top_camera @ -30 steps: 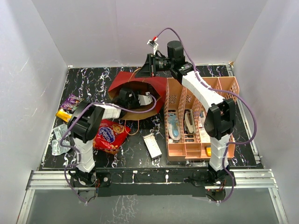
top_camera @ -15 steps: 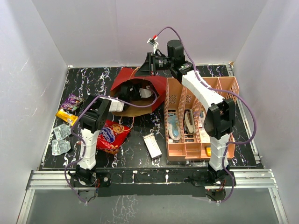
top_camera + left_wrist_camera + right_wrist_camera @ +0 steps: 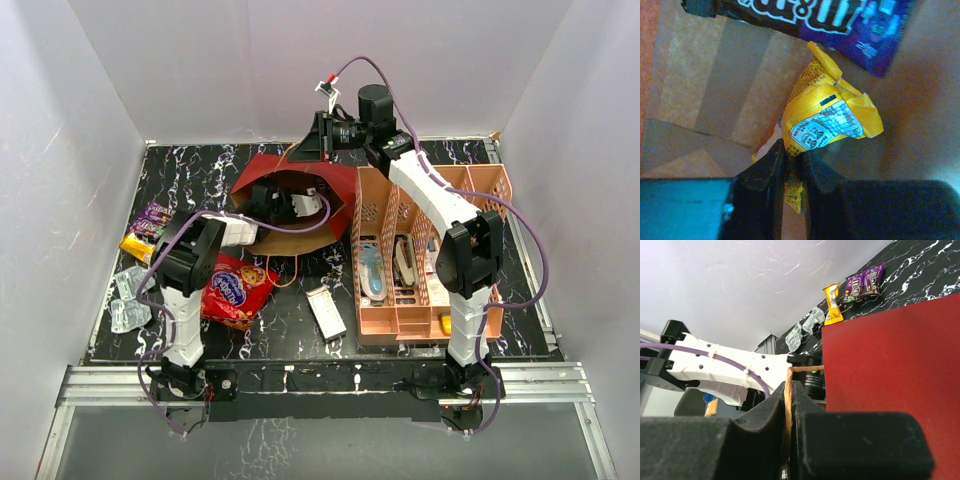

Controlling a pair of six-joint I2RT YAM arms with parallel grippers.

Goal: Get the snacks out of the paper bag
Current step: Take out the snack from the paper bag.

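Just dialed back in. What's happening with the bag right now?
The right gripper is shut on the tan cord handle of the dark red paper bag, holding that side up. The left gripper is inside the bag, pinching a yellow wrapper, and a purple packet lies just beyond it. On the table left of the bag lie the red cookie bag, another purple pack, an orange-yellow wrapper and clear wrappers.

Right hand [image 3: 789, 392] pinching handle [image 3: 805, 368] of paper bag [image 3: 890, 355].
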